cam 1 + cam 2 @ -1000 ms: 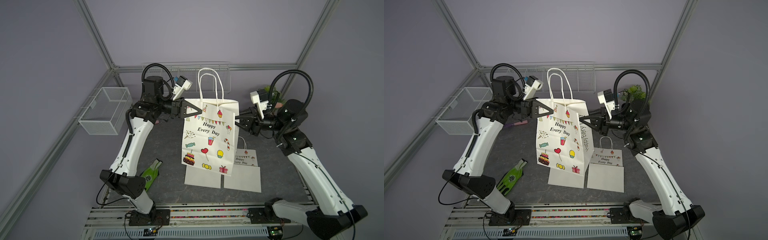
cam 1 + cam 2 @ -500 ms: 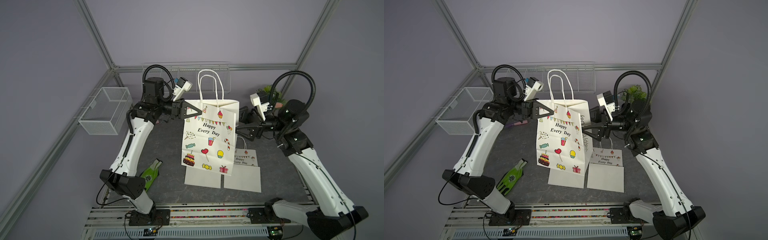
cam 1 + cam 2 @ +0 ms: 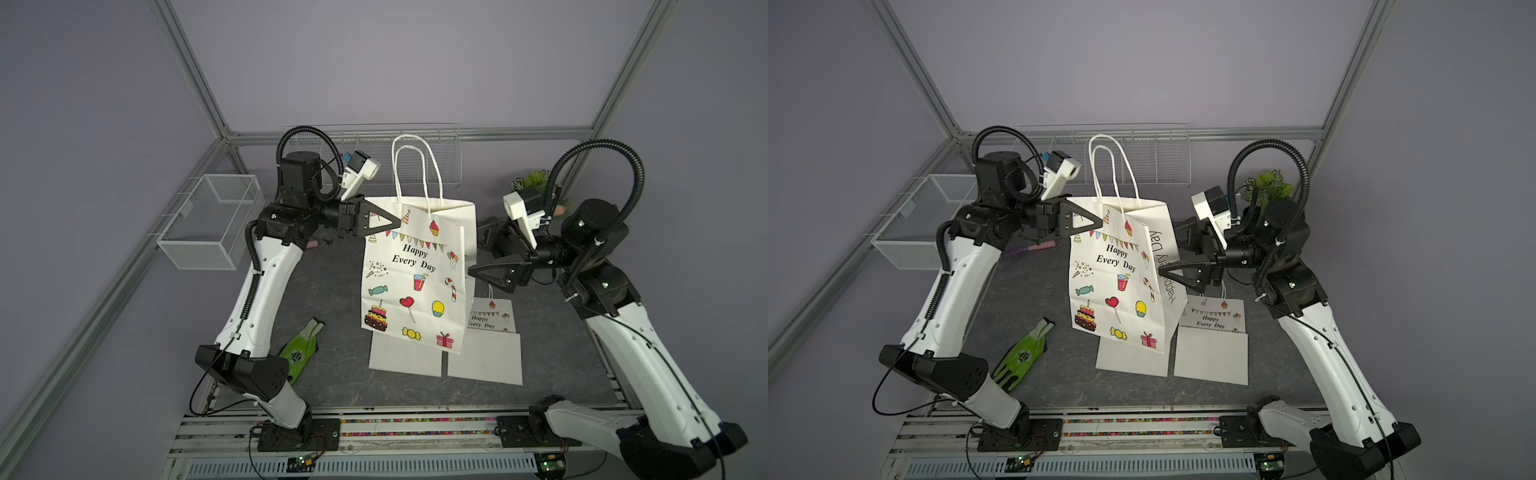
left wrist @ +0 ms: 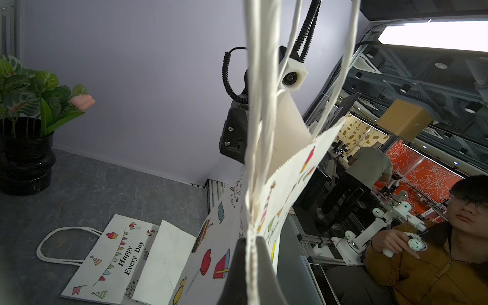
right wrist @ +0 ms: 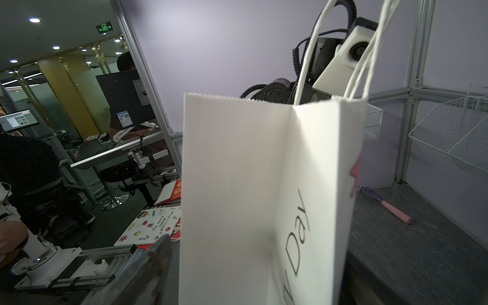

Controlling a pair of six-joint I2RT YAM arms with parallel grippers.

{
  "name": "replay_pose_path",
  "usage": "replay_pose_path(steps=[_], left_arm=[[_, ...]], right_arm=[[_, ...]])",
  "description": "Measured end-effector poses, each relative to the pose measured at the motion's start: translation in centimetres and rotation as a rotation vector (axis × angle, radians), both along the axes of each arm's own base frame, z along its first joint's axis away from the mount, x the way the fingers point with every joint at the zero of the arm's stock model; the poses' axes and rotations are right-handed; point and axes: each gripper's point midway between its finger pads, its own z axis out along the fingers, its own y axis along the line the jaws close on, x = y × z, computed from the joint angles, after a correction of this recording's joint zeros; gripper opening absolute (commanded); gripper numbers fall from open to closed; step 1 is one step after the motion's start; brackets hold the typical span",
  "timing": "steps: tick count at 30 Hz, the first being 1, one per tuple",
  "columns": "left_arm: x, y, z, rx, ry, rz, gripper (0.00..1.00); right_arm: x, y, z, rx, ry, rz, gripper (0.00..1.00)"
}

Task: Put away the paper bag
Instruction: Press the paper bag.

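A white paper bag printed "Happy Every Day" hangs upright above the mat, its two cord handles standing up. My left gripper is shut on the bag's top rim at its left corner. The left wrist view shows the serrated paper edge pinched between the jaws. My right gripper is open at the bag's right side, a little below the rim. In the right wrist view the folded side panel fills the space between the spread jaws, and I cannot tell whether they touch it.
Two flat paper bags lie on the mat under the hanging bag. A green glove lies front left. A wire basket hangs on the left wall and a wire rack on the back. A potted plant stands back right.
My right gripper has let go of the bag's upper right edge, opened wide and shifted a little at about the same height. The left gripper still holds the bag.
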Motion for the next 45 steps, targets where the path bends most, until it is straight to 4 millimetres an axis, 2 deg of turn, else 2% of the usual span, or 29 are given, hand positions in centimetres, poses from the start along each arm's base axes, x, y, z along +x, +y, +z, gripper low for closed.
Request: replay_pose_path(steps=[7,18,24,35,37,39,45], left_arm=[[1.6,0.0,-0.5,0.024,0.024,0.07,0.0],[2.8,0.0,-0.7,0.039,0.04,0.131,0.0],[3.6,0.2,-1.4,0.05,0.075,0.152,0.0],[4.9,0.2,-1.9,0.06,0.117,0.201,0.0],[5.0,0.3,-1.8,0.06,0.116,0.214,0.0],[5.1,0.4,-1.7,0.059,0.111,0.229,0.0],[4.8,0.7,-1.7,0.058,0.109,0.259,0.0]], right_arm=[[1.3,1.3,-1.1,-0.041,0.05,-0.031,0.89],[2.2,1.5,-1.4,-0.06,0.036,-0.098,0.89],[2.3,1.5,-1.7,-0.069,0.037,-0.109,0.89],[4.2,1.6,-2.5,-0.095,0.043,-0.19,0.89],[5.1,1.7,-2.9,-0.114,0.057,-0.219,0.92],[6.1,1.9,-3.4,-0.137,0.069,-0.252,1.0],[8.3,2.3,-5.2,-0.202,0.103,-0.321,0.69]])
